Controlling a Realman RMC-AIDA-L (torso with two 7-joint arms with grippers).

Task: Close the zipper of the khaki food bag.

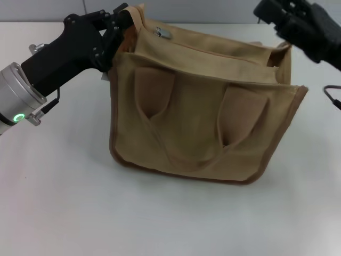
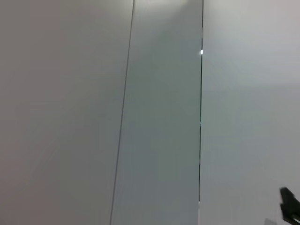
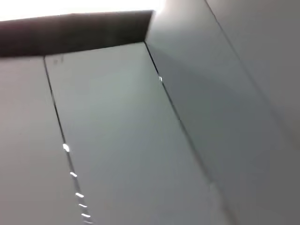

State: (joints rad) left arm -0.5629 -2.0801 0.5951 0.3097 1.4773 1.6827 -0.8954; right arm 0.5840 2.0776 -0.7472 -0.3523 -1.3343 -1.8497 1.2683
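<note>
Zipper (image 1: 213,53): a khaki-taped line along the bag's top panel, with a small silver pull (image 1: 162,33) sitting near the end nearest the left arm.
Head view, surface: the khaki food bag (image 1: 202,120) stands upright on a plain white table (image 1: 64,213), roughly mid-table and toward the far side.
Head view, open room: bare tabletop lies in front of the bag and to both sides; a thin black cable (image 1: 333,96) on the right arm curls off the bag's right corner.
Head view, material: soft tan canvas, boxy, with darker brown piping along the bottom and side edges; two fabric handles (image 1: 154,90) hang flat on its front face, joined by a drooping loop.
Head view, left gripper (image 1: 118,24): black, at the bag's upper left corner, touching the fabric there; its fingers pinch the cloth.
Head view, left arm: a silver wrist ring with a green light (image 1: 19,118) sits behind the black housing.
Head view, right gripper (image 1: 282,18): black and blurred, above the bag's far right corner, close to the cloth; contact and finger state cannot be told.
Left wrist view: pale grey wall panels (image 2: 159,117) with two thin dark seams; a small dark shape (image 2: 290,206) at one corner, unidentifiable.
Right wrist view: grey panels (image 3: 122,140) with slanted seams and a dark band (image 3: 75,33) under a bright strip.
</note>
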